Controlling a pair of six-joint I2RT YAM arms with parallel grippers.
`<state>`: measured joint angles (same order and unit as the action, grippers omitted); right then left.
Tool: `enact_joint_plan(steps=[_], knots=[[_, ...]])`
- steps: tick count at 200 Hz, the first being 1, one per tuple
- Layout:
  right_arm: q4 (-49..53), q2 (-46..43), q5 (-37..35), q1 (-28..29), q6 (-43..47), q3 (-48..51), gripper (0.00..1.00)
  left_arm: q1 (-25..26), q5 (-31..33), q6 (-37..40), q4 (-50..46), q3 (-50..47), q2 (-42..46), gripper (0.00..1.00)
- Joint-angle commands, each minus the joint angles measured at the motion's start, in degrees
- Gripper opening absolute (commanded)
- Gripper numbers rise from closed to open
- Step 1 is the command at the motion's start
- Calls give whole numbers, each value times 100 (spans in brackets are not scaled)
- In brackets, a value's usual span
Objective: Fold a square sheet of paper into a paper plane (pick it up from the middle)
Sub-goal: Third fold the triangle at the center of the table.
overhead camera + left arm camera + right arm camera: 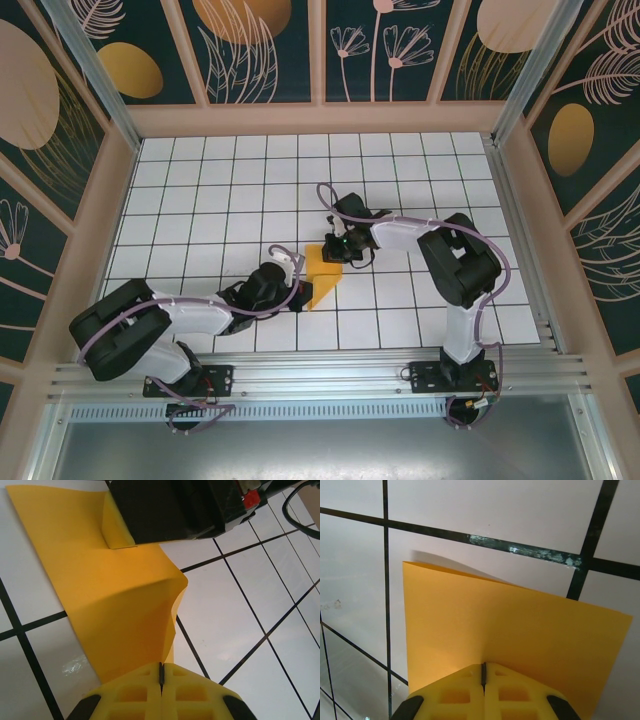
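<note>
Left pincer and right pincer both clamped on orange-yellow paper, white black-gridded tabletop, dark floral walls

Just ahead of the left gripper, the square sheet of paper humps up, and the right gripper blocks its far end. Either side of both claws, the tiled table lies open, with the walls well beyond.

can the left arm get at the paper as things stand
Yes, it seems: the left end effector is shut on one edge of the paper, and the right end effector, shut on another edge, leaves that side free.
</note>
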<state>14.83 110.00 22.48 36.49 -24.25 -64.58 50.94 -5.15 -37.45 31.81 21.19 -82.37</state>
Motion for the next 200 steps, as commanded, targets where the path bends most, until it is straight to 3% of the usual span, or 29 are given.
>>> enact_joint_plan(steps=[1, 58, 102, 155, 200], knots=[[240, 192, -200, 64, 118, 7, 6, -56, -44, -87, 150, -45, -61, 0], [208, 188, -170, 95, 76, 24, 6, -189, -313, -43, 103, 104, -310, 0], [205, 234, -197, 95, 62, 25, 6, -225, -1156, -185, 835, -20, -379, 0], [213, 243, -221, 93, 48, 33, 6, -233, -1199, -227, 978, -51, 7, 0], [209, 217, -182, 82, 43, 15, 6, -234, -1316, 36, 642, 138, -196, 0]])
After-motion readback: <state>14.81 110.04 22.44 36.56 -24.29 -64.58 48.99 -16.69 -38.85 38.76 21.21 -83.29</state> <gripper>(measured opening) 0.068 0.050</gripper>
